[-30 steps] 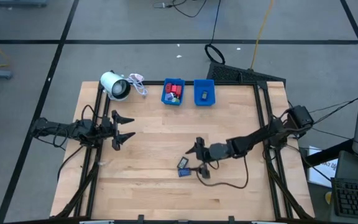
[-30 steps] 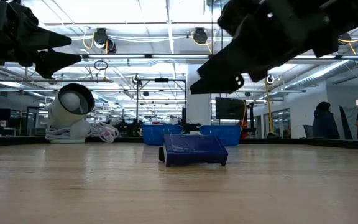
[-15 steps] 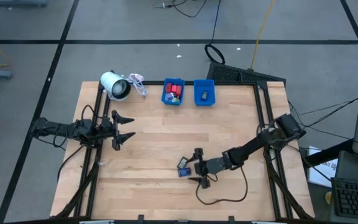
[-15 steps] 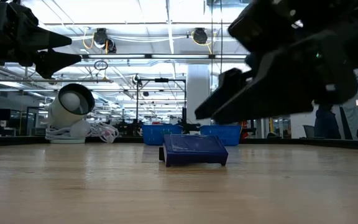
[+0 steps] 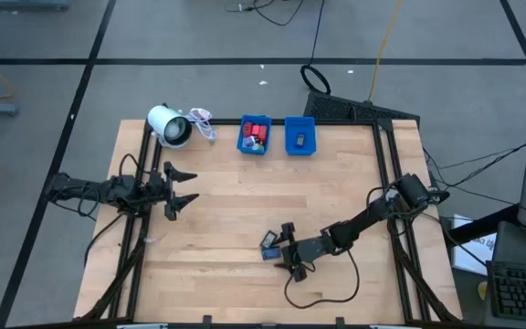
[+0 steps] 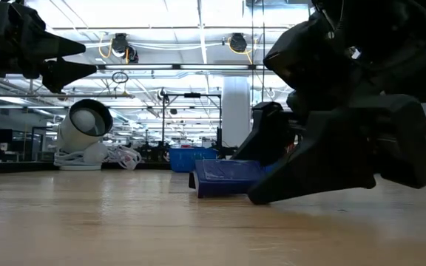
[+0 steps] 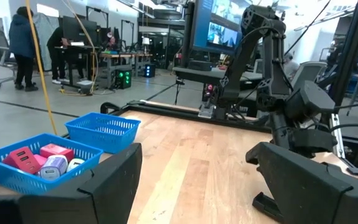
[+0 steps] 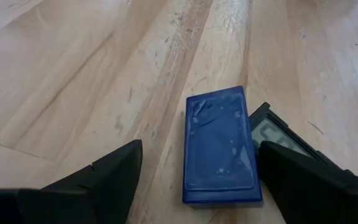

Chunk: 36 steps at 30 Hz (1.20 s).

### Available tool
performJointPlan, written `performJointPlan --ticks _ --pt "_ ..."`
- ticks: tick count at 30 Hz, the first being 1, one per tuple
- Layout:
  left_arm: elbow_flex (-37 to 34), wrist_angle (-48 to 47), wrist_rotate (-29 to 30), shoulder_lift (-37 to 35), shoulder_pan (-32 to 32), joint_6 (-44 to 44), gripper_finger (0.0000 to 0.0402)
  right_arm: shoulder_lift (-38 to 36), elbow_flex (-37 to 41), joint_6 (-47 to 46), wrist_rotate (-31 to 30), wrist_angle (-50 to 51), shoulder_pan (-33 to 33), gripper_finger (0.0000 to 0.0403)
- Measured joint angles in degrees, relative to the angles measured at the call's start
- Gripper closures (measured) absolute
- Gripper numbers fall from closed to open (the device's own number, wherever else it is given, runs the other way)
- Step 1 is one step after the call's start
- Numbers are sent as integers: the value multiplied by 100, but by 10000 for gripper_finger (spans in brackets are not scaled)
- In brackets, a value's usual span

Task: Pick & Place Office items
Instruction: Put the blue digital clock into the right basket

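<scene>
A flat blue rectangular block [image 8: 219, 146] lies on the wooden table with a small dark piece with a grey window [image 8: 272, 132] against its side. In the high view this pair [image 5: 268, 246] sits in the table's near middle. My right gripper [image 8: 201, 152] is open and low over the table, one finger on each side of the blue block. The low view shows it [image 6: 250, 177] down at table height around the block [image 6: 224, 177]. My left gripper [image 5: 194, 186] waits open above the table's left side. Several small red, blue and pale pieces lie in the left blue bin [image 5: 255, 135].
Two blue bins [image 5: 299, 135] stand at the far edge, the right one holding a dark piece. A white cylindrical roll [image 5: 169, 125] with a cord lies at the far left corner. A black cable [image 5: 322, 283] trails near the right arm. People stand in the room beyond.
My right gripper has come down from above the table and moved toward the near edge, until its open fingers stand low on either side of the blue block. The block has stayed where it was.
</scene>
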<state>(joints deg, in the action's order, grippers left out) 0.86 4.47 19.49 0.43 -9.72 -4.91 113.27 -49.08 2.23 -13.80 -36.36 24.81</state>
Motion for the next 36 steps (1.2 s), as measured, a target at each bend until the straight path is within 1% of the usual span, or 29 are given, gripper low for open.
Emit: performJointPlan --ticks 13,24,28,33,36 --pt "0 4 4 0 1 -2 78 2 4 3 -45 -10 -50 173" --pt "0 4 4 0 0 -2 78 2 7 -1 -2 -31 -54 249" --pt "0 4 4 0 -1 -2 78 2 7 3 9 -31 -52 248" --pt "0 4 4 0 1 -2 78 2 7 1 13 -30 -52 230" --pt "0 4 4 0 1 -2 78 2 7 1 13 -31 -52 237"
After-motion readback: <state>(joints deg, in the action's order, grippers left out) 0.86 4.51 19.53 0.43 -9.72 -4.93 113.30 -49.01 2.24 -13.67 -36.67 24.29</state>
